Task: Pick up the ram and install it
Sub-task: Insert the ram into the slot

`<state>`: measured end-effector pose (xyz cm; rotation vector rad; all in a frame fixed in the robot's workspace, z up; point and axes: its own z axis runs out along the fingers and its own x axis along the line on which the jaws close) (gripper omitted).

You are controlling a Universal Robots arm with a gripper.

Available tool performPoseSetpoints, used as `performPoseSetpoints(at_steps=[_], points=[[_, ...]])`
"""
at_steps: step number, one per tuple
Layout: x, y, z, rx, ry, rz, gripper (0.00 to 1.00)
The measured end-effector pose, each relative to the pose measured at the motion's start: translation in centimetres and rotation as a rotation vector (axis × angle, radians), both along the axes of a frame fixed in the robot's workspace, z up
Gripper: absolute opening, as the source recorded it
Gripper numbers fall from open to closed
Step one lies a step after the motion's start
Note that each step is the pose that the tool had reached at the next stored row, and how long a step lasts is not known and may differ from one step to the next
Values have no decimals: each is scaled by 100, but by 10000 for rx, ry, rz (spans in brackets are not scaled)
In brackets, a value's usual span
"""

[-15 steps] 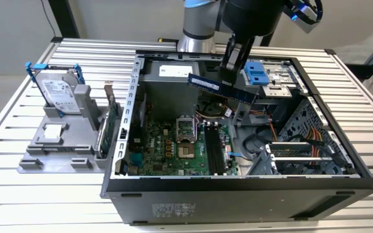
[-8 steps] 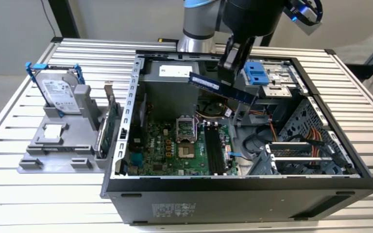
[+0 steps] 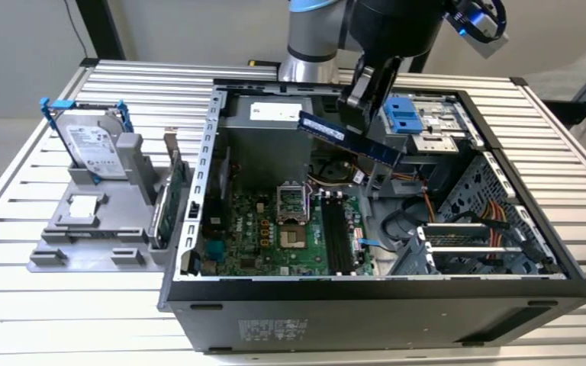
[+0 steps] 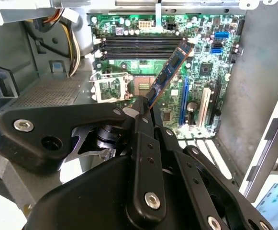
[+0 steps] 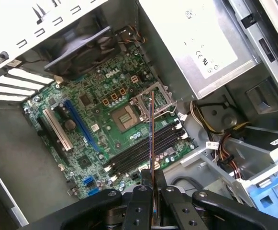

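Observation:
The ram (image 3: 380,150) is a long dark blue stick held tilted in the air over the open computer case (image 3: 201,229). My gripper (image 3: 357,128) is shut on it near the stick's middle. In the second wrist view the ram (image 4: 170,72) juts out from between the black fingers (image 4: 143,108) toward the green motherboard (image 4: 196,67). In the first wrist view the ram (image 5: 151,129) appears edge-on, rising from the gripper (image 5: 153,181) above the black memory slots (image 5: 139,155). The memory slots (image 3: 336,229) lie below it on the motherboard (image 3: 262,229), well apart from the stick.
A grey hard drive in a blue frame (image 3: 94,149) stands on a grey holder at the exterior view's left, with a green card (image 3: 174,200) beside the case wall. Inside the case are a power supply (image 3: 268,130), cable bundles (image 3: 445,206) and a blue drive caddy (image 3: 407,118).

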<state>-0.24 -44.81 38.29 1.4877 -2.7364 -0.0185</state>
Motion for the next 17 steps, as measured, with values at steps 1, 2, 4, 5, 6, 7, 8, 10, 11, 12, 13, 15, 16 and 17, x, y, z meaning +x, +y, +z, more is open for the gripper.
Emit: performPoseSetpoints(at_steps=[1,2,4,5,6,7,8,10,11,12,13,15,16,17], points=[[0,0,0,0,0,-77,0],[0,0,0,0,1,-148,0],[0,0,0,0,0,-301,0],[0,0,0,0,0,-370,0],[0,0,0,0,0,-446,0],[0,0,0,0,0,-513,0],[0,0,0,0,0,-586,0],[0,0,0,0,0,-727,0],[0,0,0,0,0,-800,0],[0,0,0,0,0,-864,0],[0,0,0,0,0,-929,0],[0,0,0,0,0,-1064,0],[0,0,0,0,0,-1130,0],[0,0,0,0,0,-1192,0]])
